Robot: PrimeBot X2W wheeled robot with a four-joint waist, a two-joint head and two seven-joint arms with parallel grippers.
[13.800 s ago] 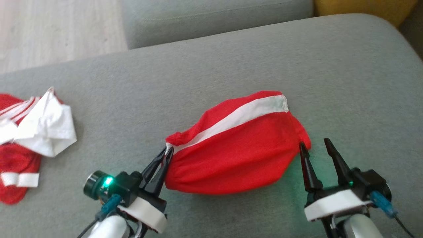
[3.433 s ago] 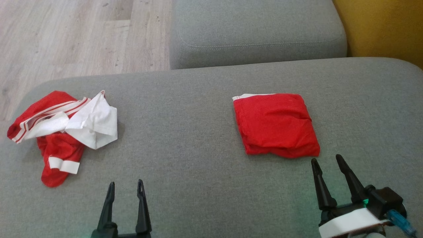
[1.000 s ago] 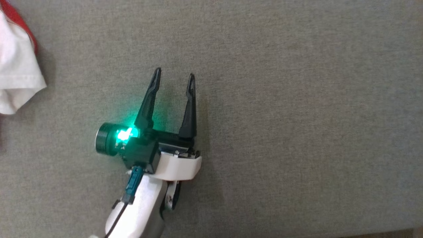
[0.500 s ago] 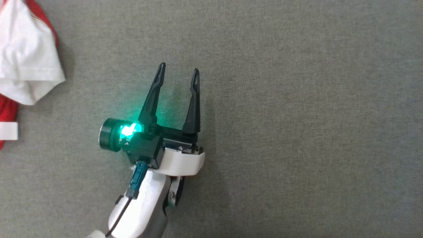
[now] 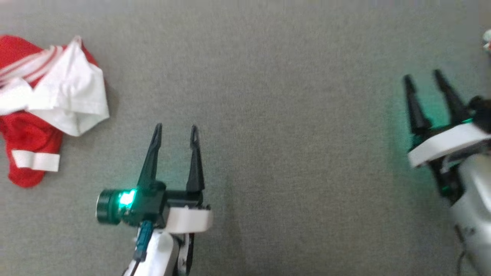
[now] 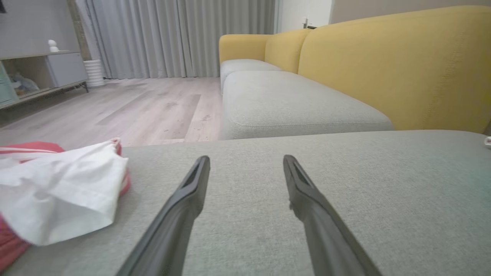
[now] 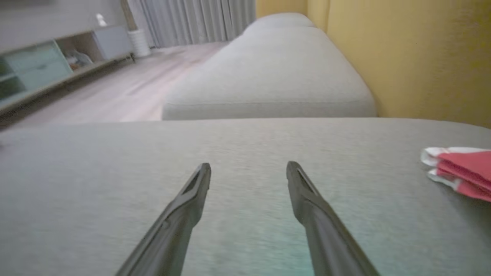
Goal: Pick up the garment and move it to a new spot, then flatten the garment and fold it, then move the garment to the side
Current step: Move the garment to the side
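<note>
The red garment [image 7: 461,170], white-edged, lies folded flat.

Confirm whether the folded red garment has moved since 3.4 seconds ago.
Yes. The folded garment went right, away from the crumpled pile, toward the yellow backrest.

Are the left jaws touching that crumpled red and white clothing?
Apart: the head view shows bare grey cushion between the left jaws and the crumpled clothing.

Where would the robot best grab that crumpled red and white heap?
Probably the white flap jutting from the heap: its loose edge sticks out toward the open left hand, so come in low from that side and pinch the edge.
</note>
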